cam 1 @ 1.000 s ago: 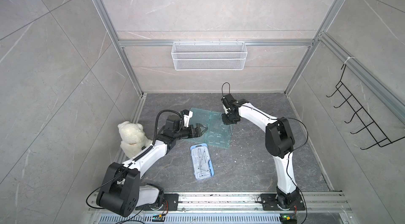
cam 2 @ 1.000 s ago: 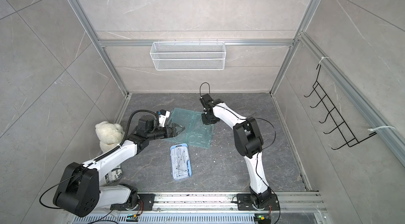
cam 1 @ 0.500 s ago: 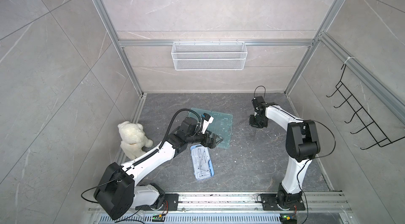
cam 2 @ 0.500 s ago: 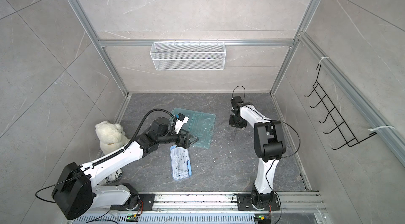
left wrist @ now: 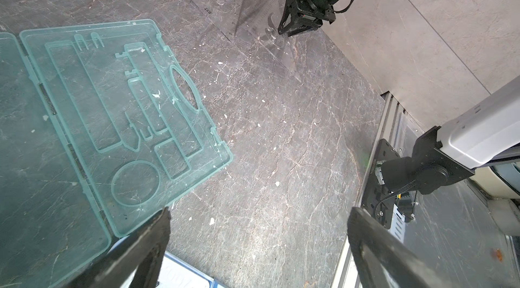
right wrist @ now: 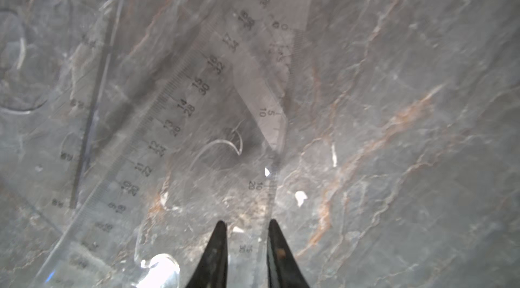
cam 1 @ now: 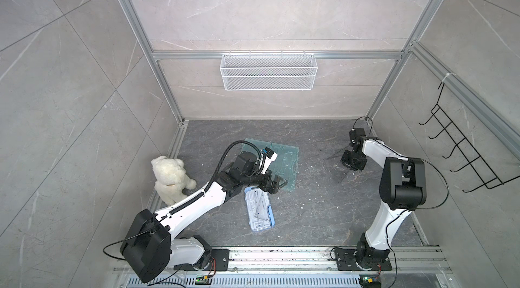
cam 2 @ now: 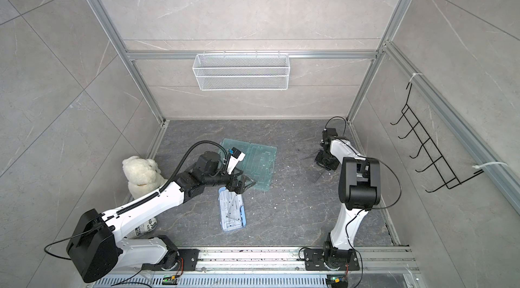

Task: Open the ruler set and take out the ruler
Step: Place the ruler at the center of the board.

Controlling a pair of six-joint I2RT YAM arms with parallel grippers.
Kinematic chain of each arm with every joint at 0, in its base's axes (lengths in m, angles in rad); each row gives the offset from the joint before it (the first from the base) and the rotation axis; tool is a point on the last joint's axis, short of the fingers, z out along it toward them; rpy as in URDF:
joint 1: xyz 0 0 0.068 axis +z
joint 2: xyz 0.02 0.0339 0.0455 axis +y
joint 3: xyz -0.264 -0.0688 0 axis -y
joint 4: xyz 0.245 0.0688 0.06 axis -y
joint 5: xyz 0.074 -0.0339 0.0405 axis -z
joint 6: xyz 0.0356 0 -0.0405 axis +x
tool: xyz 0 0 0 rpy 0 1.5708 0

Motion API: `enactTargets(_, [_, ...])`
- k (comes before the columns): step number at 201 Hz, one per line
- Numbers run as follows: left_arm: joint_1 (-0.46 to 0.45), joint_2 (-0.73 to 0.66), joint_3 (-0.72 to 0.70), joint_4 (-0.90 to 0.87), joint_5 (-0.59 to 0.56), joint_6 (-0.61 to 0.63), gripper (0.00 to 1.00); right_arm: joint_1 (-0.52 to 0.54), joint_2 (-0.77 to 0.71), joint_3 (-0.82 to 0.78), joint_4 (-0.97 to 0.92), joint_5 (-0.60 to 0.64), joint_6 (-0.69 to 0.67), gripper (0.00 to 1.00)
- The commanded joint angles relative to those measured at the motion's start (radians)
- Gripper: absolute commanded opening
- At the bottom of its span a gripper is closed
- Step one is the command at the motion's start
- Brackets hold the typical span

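Observation:
The ruler set (cam 1: 285, 160) (cam 2: 261, 164) is a clear green case lying opened flat on the dark floor; in the left wrist view its moulded half (left wrist: 126, 120) shows bare recesses. My right gripper (cam 1: 349, 165) (cam 2: 323, 164) (right wrist: 246, 226) is far right of the case, shut on the edge of a clear ruler (left wrist: 253, 13) (right wrist: 174, 109) stacked with other clear pieces just above the floor. My left gripper (cam 1: 277, 185) (cam 2: 244, 183) (left wrist: 257, 216) hangs open over the case's near corner, holding nothing.
A blue and white tray (cam 1: 260, 210) (cam 2: 232, 210) with drawing tools lies just in front of the case. A white plush bear (cam 1: 170, 174) sits at the left wall. A wire basket (cam 1: 268, 71) hangs on the back wall, a black hook rack (cam 1: 461, 157) on the right.
The right arm has swung from the case's far edge over to the right side, carrying the clear ruler. The left arm has moved from over the middle of the case to its near right corner.

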Motion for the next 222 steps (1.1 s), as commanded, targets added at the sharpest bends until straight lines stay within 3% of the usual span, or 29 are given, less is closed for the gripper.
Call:
enactTargets(1, [-0.005,-0.038,0.019,-0.007,-0.008,0.027,1.0,0.0,0.021,0.019,0.016,0.013,-0.06,0.18])
enactTargets(57, [-0.006,-0.041,0.021,-0.009,-0.005,0.009,1.0,0.0,0.08,0.087,0.008,0.128,-0.183,0.18])
enactTargets(96, [-0.006,-0.043,0.019,-0.014,-0.004,0.01,1.0,-0.001,0.1,0.118,-0.01,0.158,-0.197,0.18])
enactTargets(160, [-0.013,-0.02,0.024,-0.026,-0.015,0.034,1.0,0.001,0.004,-0.032,0.075,-0.074,-0.036,0.34])
enactTargets(190, [-0.059,-0.001,0.025,-0.067,-0.091,0.114,1.0,0.017,-0.06,-0.117,0.136,-0.148,0.009,0.38])
enactTargets(222, [-0.089,-0.002,0.011,-0.073,-0.174,0.173,1.0,0.094,-0.182,-0.185,0.16,-0.187,-0.008,0.49])
